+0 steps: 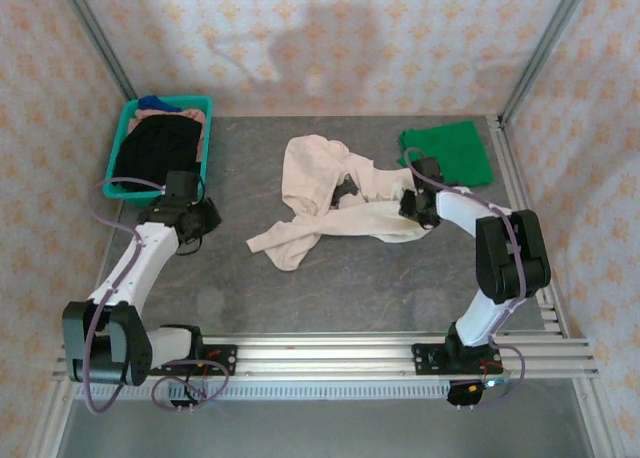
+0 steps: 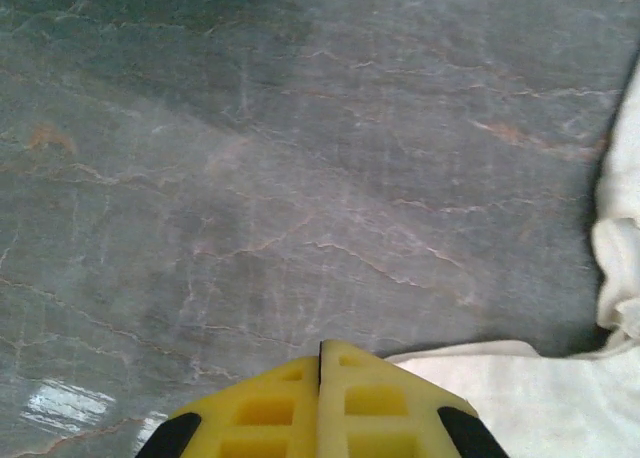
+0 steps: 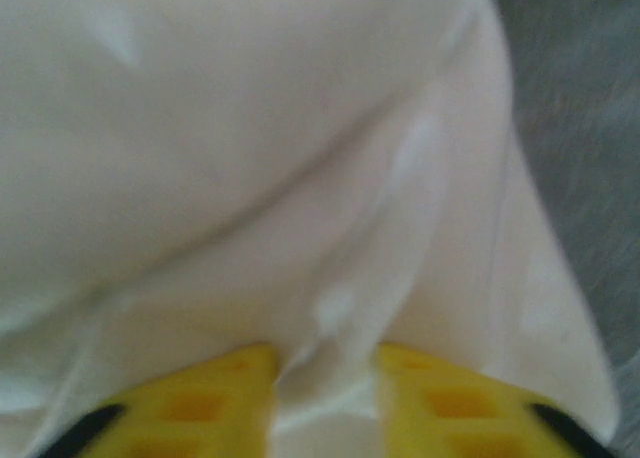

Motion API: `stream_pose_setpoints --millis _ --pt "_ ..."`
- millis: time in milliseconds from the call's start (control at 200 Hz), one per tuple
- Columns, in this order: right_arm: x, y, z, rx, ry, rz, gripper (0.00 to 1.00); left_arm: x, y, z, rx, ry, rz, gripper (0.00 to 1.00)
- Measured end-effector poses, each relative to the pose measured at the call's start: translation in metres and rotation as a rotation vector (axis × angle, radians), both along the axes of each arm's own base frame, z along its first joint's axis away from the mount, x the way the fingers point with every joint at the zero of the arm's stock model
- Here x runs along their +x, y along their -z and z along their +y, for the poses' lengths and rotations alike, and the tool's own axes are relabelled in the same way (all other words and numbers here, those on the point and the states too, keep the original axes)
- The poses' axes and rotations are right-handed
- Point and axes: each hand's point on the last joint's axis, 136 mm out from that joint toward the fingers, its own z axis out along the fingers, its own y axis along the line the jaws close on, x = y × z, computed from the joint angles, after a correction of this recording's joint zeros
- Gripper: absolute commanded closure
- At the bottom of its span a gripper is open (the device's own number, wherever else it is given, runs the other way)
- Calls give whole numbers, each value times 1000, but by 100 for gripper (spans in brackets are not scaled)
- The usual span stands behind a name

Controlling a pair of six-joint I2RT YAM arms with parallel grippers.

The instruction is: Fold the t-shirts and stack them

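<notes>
While cream tee [image 1: 318, 178] lies crumpled on grey marbled table [image 1: 400, 278], L gripper [image 2: 320, 350] closed, R gripper [image 3: 325, 366] closing on it, patterned walls [image 1: 400, 38]

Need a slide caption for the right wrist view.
Right gripper closing its yellow fingers on a fold of the cream t-shirt, grey tabletop at the right edge.

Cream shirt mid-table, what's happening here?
The right gripper is closing on a bunched fold at the right edge of the cream t-shirt, which lies crumpled in the middle of the table. The left gripper is shut and empty over bare table near the shirt's left end. The green t-shirt lies flat at the far right; nothing is stacked yet.
</notes>
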Motion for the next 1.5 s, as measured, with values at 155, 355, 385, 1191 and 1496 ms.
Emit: stream_pose_setpoints --millis 155,355,385,1191,1496 --pt "-35 -9 2 9 -10 25 93 7 23 -19 -67 54 54 86" --pt "-18 -80 -27 -16 78 -163 66 8 67 -58 -101 166 173 51" --pt "-11 -87 -32 -23 93 -181 62 6 74 -62 -107 176 196 48" --pt "56 -20 -11 95 80 -76 100 17 101 -80 -143 116 206 100" --pt "80 -134 34 75 -69 -302 99 25 94 -96 -290 163 149 100"
